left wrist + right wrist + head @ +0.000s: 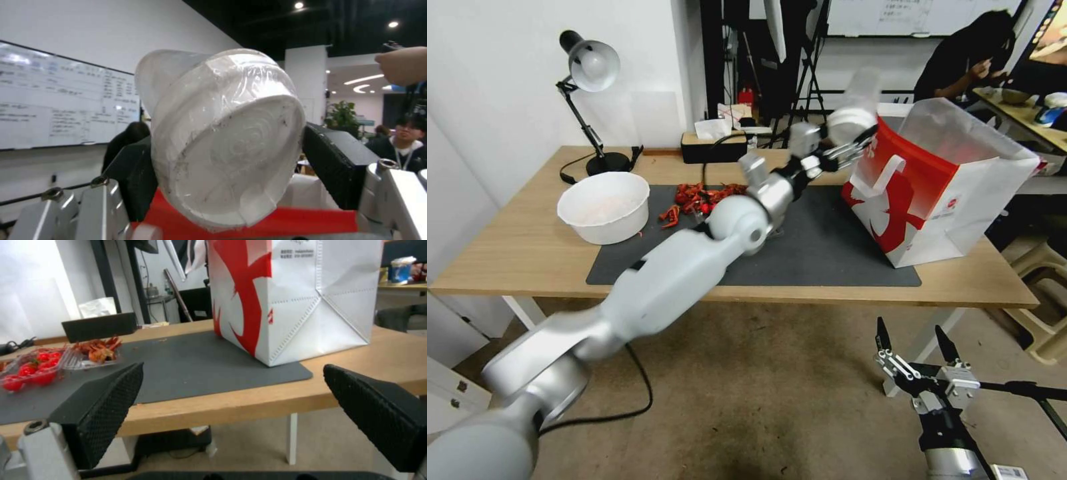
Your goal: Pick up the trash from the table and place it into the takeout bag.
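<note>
L hand grips clear white-lidded cup just above takeout bag's near rim. Bag stands on table. R hand open, parked in front of table edge.

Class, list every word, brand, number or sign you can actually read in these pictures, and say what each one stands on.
None can be read.
takeout bag: small dark print lines near its top, too small to read; a small red round mark on its side, unreadable.
whiteboard: handwritten rows, too blurred to read.
clear white-lidded cup, held in the left gripper: embossed rings, no text.
</note>
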